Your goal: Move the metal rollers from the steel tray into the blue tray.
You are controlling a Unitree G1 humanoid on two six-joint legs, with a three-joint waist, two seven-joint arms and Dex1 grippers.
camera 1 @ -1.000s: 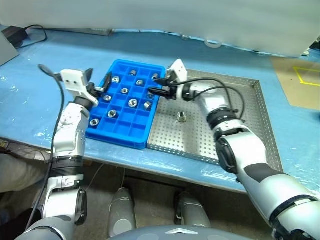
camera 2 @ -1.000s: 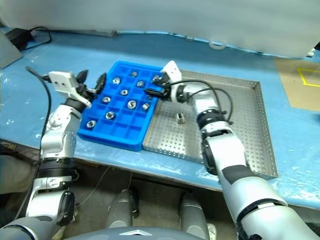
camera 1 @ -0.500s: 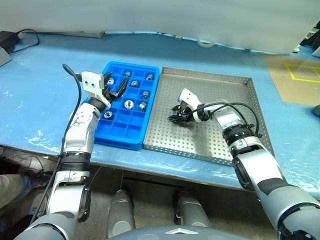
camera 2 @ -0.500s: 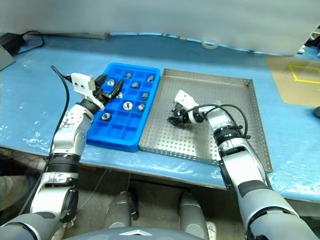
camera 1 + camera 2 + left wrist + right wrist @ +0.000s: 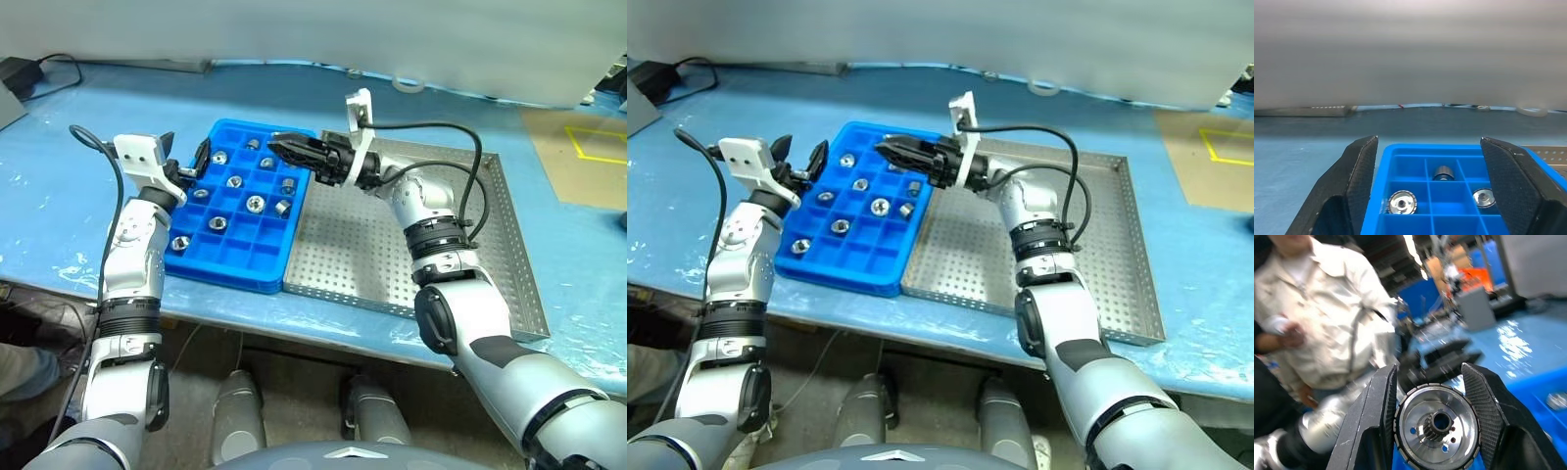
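The blue tray [image 5: 238, 262] lies left of the steel tray [image 5: 490, 245], with several metal rollers [image 5: 255, 203] in its square compartments. My right gripper [image 5: 278, 146] reaches to the left, raised above the blue tray's far right compartments. It is shut on a metal roller [image 5: 1437, 426], a toothed silver disc with a dark centre hole held flat between both fingers [image 5: 1376, 421]. My left gripper [image 5: 186, 157] hovers open at the blue tray's far left edge. Its fingers [image 5: 1359, 176] stand wide apart with nothing between them.
The trays sit on a table [image 5: 59, 196] under blue sheeting. A black adapter [image 5: 18, 69] with a cable lies far left, a tape ring [image 5: 407, 85] at the back. A person in a light jacket [image 5: 1327, 308] stands to the left.
The right gripper went down to the roller on the steel tray, shut on it, then lifted it up and left over the blue tray. The left gripper drifted slightly left, still open.
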